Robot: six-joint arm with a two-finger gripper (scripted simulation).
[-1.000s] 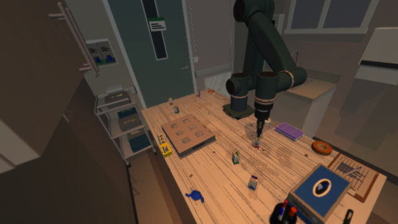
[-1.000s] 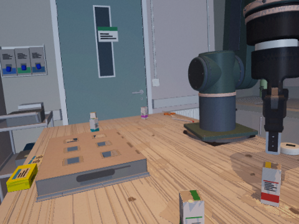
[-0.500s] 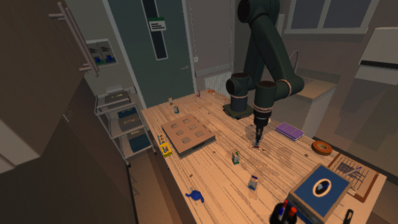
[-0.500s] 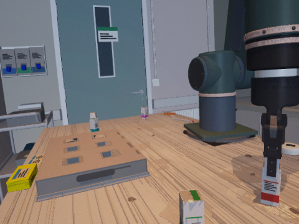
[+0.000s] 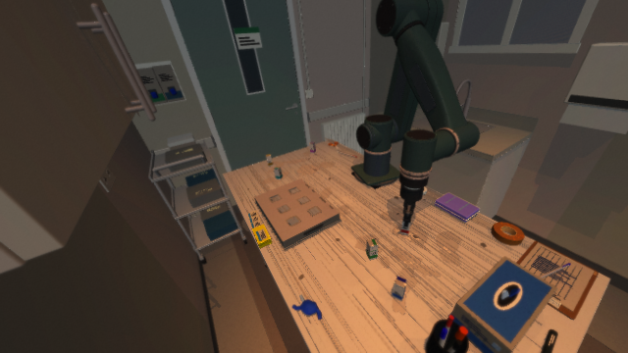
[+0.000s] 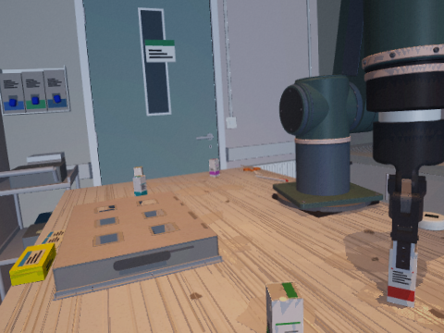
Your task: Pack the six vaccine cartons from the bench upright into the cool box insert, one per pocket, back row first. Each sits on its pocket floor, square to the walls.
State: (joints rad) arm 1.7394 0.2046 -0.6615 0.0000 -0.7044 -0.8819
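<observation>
On the right middle of the wooden bench a white carton with a red band point(image 6: 401, 277) point(image 5: 404, 227) stands upright, and my gripper point(image 6: 403, 259) point(image 5: 406, 223) is down around its top, closed and gripping it. The cool box insert point(image 5: 296, 209) point(image 6: 134, 238) lies flat on the left of the bench, its six pockets empty. A green-banded carton point(image 5: 372, 248) point(image 6: 284, 307) stands in front of the insert, and a blue-banded one point(image 5: 399, 288) nearer the front edge. A teal carton point(image 6: 139, 181) point(image 5: 278, 172) and a purple carton point(image 6: 213, 167) point(image 5: 313, 147) stand behind the insert.
The arm's base point(image 6: 326, 194) sits behind the red-banded carton. A blue-topped box point(image 5: 506, 299), a tray point(image 5: 559, 274), a tape roll point(image 5: 508, 232) and a purple pad point(image 5: 457, 206) lie on the right. A yellow box point(image 6: 33, 262) sits left of the insert, a trolley point(image 5: 198, 196) beyond.
</observation>
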